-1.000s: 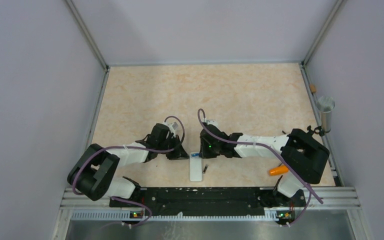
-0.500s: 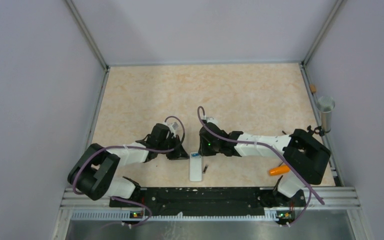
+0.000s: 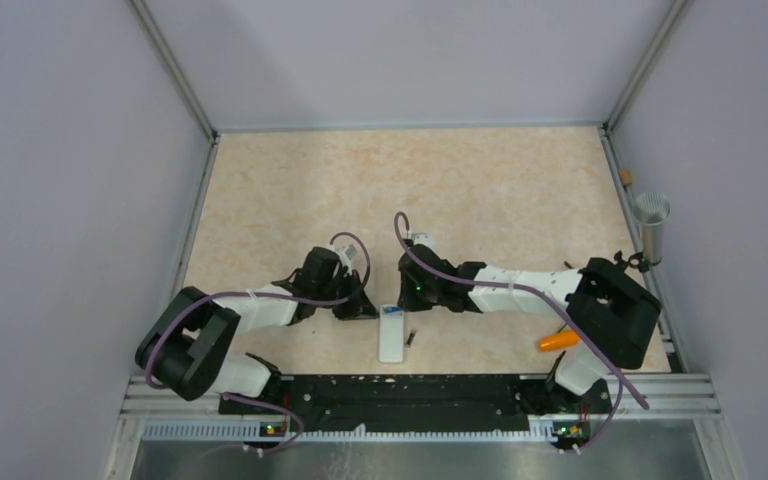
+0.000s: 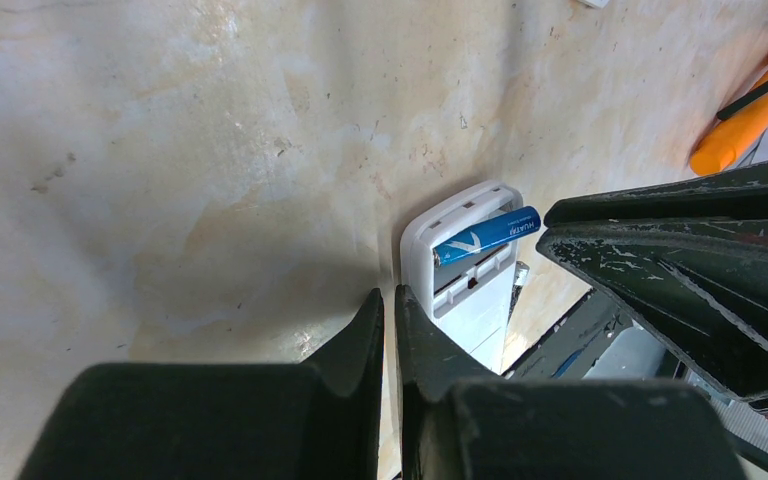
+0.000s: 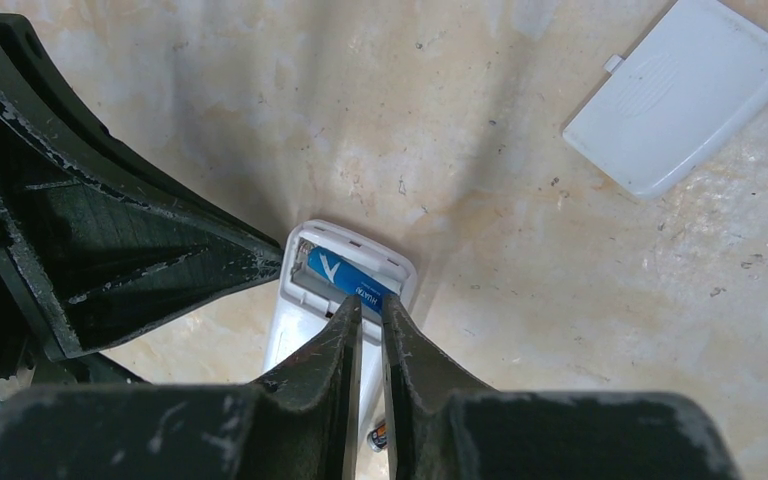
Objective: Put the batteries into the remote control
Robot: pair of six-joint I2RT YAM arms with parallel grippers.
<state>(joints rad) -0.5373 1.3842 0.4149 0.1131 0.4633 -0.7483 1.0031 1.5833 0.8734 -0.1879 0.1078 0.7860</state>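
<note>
Altogether, one remote control, one blue battery, one dark battery show.

In the left wrist view, the left gripper is masking the lower half of the remote control. The right gripper's dark tip is also crowding one end of the blue battery. The right edge is cropping the orange object. In the right wrist view, the right gripper's fingers are overlapping the blue battery's near end, so it is not showing whether the tips are pinching it or only resting on it. The top edge is just clipping the white cover. From the top camera, the blue battery is appearing as a mere speck. The dark battery beside the remote is reading only as a thin sliver.
</note>
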